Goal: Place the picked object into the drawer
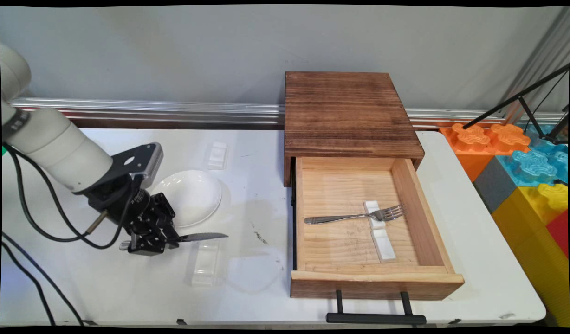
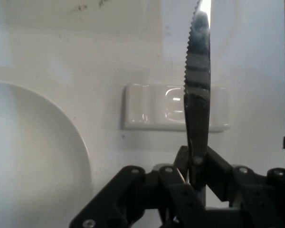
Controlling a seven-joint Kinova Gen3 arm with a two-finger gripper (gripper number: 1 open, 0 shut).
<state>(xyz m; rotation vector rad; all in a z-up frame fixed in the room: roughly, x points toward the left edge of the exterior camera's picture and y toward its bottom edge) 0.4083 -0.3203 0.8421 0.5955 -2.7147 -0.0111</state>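
My black gripper (image 1: 160, 241) is shut on the handle of a steel knife (image 1: 202, 236), whose serrated blade points right, a little above the table. In the hand view the knife (image 2: 198, 90) rises from between the fingers (image 2: 180, 166) and crosses over a white cutlery rest (image 2: 152, 114) lying on the table below. That rest (image 1: 206, 266) sits just in front of the blade in the main view. A white plate (image 1: 192, 195) lies right behind the gripper, also seen as the plate (image 2: 33, 156) at the hand view's left.
A wooden box (image 1: 345, 116) stands at mid-right with its drawer (image 1: 447, 278) pulled open; inside lie a fork (image 1: 354, 215) across a white rest (image 1: 373, 213) and a second white rest (image 1: 384, 243). Another white rest (image 1: 217, 154) lies behind the plate. Coloured foam blocks (image 1: 526, 176) stand beyond the table's right edge.
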